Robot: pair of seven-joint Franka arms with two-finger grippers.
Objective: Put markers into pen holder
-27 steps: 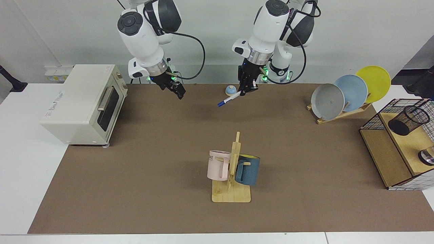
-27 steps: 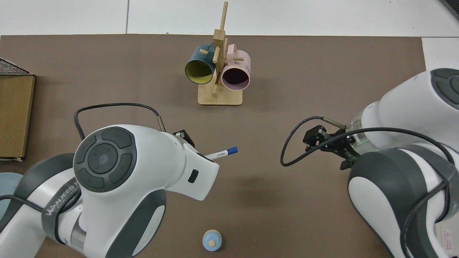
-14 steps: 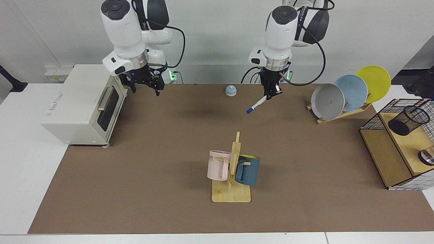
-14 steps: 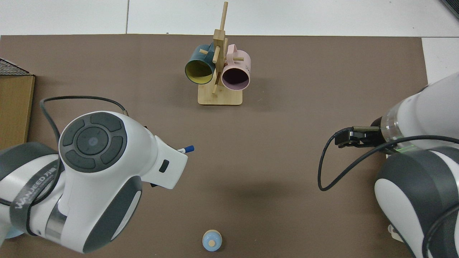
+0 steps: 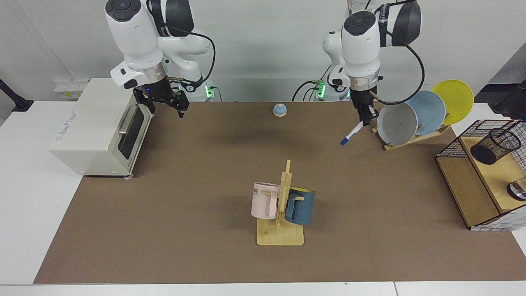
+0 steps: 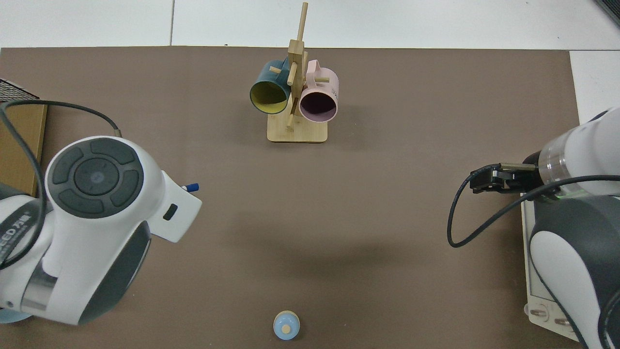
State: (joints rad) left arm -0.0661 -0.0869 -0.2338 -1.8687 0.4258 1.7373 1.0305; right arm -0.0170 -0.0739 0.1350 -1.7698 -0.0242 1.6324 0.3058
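Wide-spread, empty right tool (image 5: pixel 166 106) at upper left of the facing view, just beside the toaster oven (image 5: pixel 98 127); shifted a little further left over the last second, now waiting. Further right, left tool (image 5: pixel 367 117) clamped on the white end of the marker (image 5: pixel 352 133), blue cap slanting down toward the desk (image 5: pixel 205 246), close in front of the grey plate (image 5: pixel 396 123); carried across from near the small blue dome (image 5: pixel 280 109) at upper centre. Judged as transport partway done: pen holder (image 5: pixel 495 146) well apart at far right, upright on the wooden shelf inside the wire basket (image 5: pixel 452 148). Top view: only the capped tip of the marker peeking from under the left arm at frame left, grip hidden, pen holder out of frame. Facing view alone for grip and target.
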